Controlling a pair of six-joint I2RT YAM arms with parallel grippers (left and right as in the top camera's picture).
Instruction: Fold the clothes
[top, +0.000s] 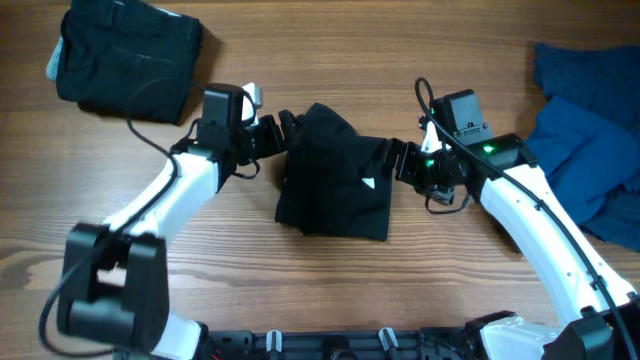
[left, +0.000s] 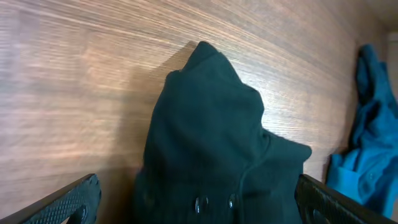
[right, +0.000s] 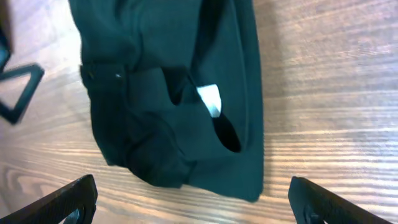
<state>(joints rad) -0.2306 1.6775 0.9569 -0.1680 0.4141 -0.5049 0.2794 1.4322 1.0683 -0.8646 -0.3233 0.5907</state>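
A black garment (top: 335, 175) lies bunched in a rough fold at the middle of the table, a small white label (top: 368, 183) showing on it. My left gripper (top: 285, 130) is at its upper left edge, open. In the left wrist view both fingers (left: 68, 202) stand wide, the black fabric (left: 211, 137) lying between them untouched. My right gripper (top: 390, 158) is at the garment's right edge, open. In the right wrist view its fingers (right: 329, 202) stand wide apart just short of the garment (right: 168, 93) and its label (right: 210, 99).
A folded black garment (top: 125, 55) lies at the back left corner. A heap of blue clothes (top: 590, 130) covers the right side, also showing in the left wrist view as blue clothes (left: 367, 155). Bare wooden table (top: 330, 290) lies in front.
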